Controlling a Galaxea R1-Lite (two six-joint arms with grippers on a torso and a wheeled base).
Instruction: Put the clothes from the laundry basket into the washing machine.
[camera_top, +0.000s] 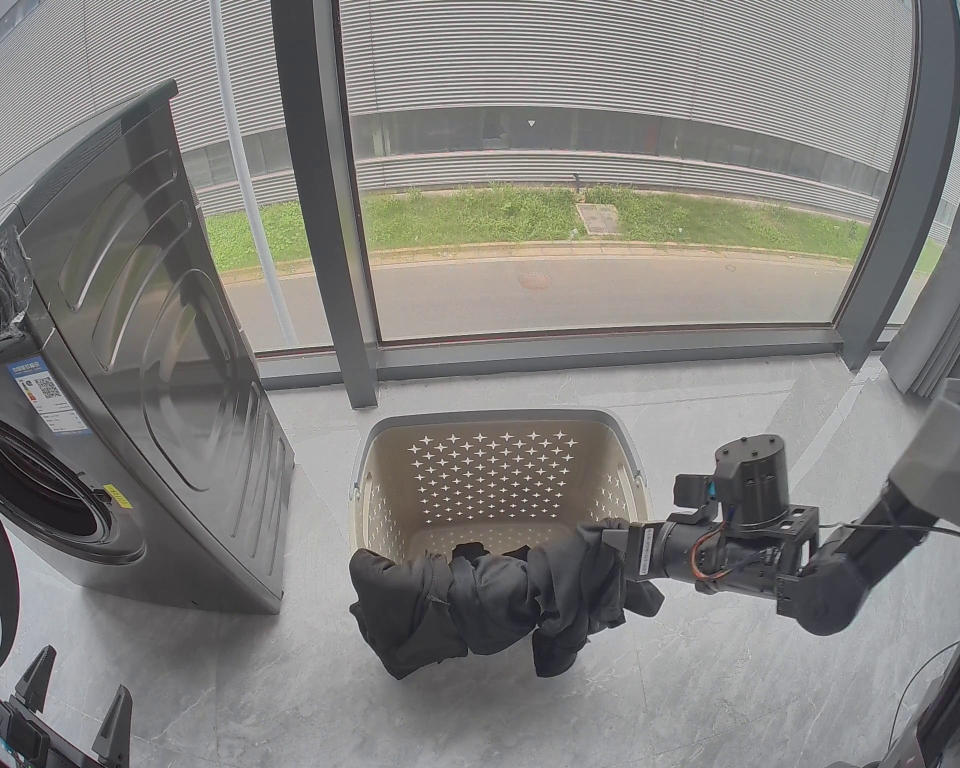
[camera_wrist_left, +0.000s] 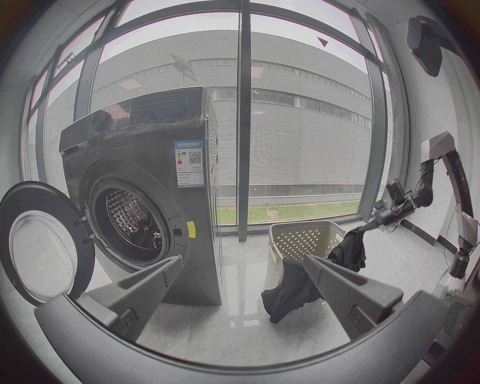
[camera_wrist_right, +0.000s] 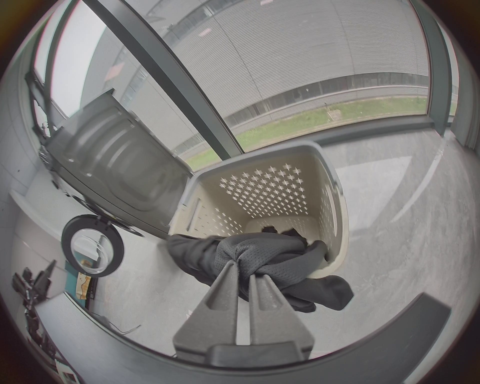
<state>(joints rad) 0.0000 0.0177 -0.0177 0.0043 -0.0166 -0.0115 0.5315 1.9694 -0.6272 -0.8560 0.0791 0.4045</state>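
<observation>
A dark grey garment (camera_top: 490, 605) hangs bunched over the near rim of the cream laundry basket (camera_top: 500, 470). My right gripper (camera_top: 612, 560) is shut on the garment's right end, just above the rim; the same cloth (camera_wrist_right: 265, 260) shows pinched between its fingers (camera_wrist_right: 265, 292). Some dark cloth (camera_top: 470, 550) still lies on the basket floor. The grey washing machine (camera_top: 150, 350) stands to the left, its round door (camera_wrist_left: 42, 250) swung open and its drum (camera_wrist_left: 130, 222) bare. My left gripper (camera_top: 75, 700) is low at the near left, open and holding nothing (camera_wrist_left: 240, 265).
Tall windows with a dark frame post (camera_top: 330, 200) rise right behind the basket. Grey tiled floor (camera_top: 700, 680) lies open around the basket and in front of the machine. A curtain (camera_top: 930, 340) hangs at the far right.
</observation>
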